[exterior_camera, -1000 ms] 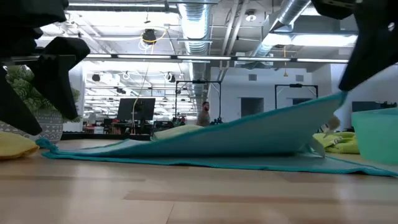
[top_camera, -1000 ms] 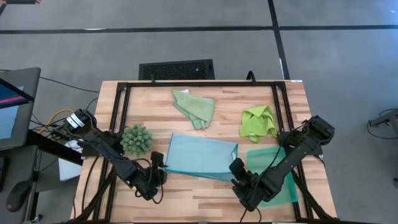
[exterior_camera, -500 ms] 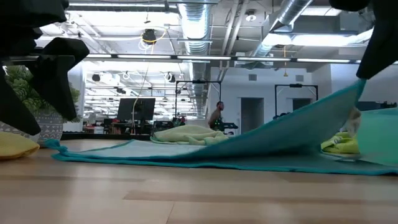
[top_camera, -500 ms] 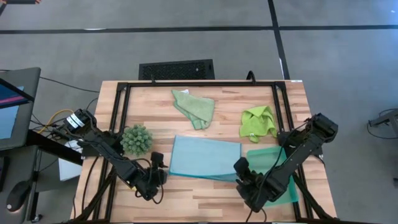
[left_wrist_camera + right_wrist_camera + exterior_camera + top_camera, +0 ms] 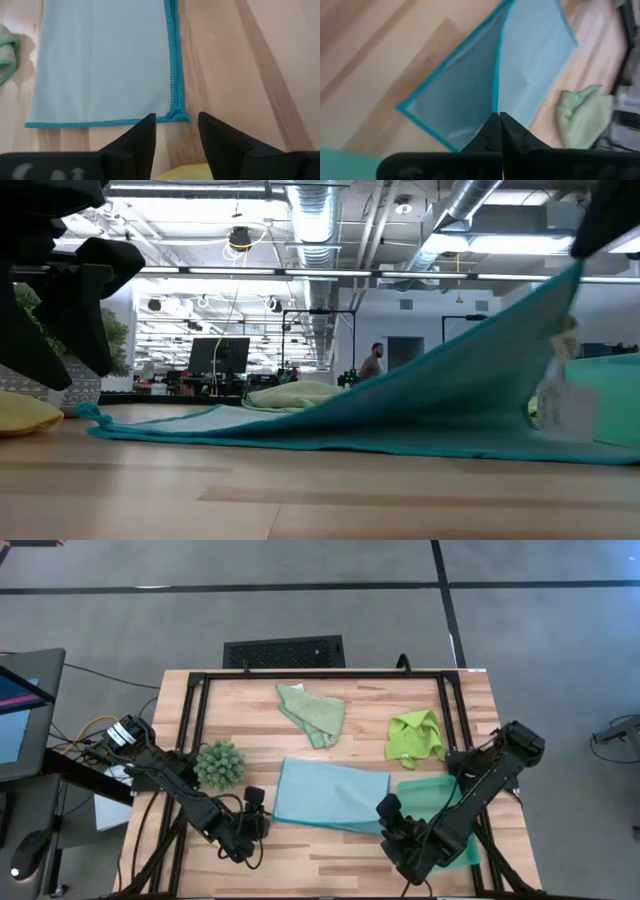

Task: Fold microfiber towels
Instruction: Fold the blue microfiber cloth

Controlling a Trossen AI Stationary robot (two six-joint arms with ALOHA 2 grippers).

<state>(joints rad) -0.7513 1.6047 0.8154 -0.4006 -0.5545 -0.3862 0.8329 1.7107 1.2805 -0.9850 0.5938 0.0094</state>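
— Which step are you on?

— Folding the light blue towel (image 5: 330, 795), I judge. It lies at the lower middle of the overhead picture, between my two arms. My right gripper (image 5: 392, 825) is clenched on its near right corner; my right wrist camera shows the fingers pressed together on the teal-stitched edge, and the cloth hangs off them in a raised sheet. From table height the towel (image 5: 400, 405) slopes up toward the right of the frame while its left part lies flat on the wooden table (image 5: 330, 855).

— And your other claw?

— My left gripper (image 5: 250, 815) sits low at the towel's near left corner, at the lower left of the cloth overhead. In its wrist camera the fingers (image 5: 142, 137) stand apart with a gap between them, just short of the stitched corner. Nothing is between them. A bit of the yellow towel (image 5: 185, 172) shows under that claw.

— What does the next move call for?

— Probably pinning or pinching that left corner, so both near corners can be carried across to the far edge together. The risk is one corner lagging and the fold going crooked.

— The other towels?

— The pale sage green towel (image 5: 313, 712) lies crumpled at upper middle, and the lime green towel (image 5: 415, 737) at upper right, both unfolded.
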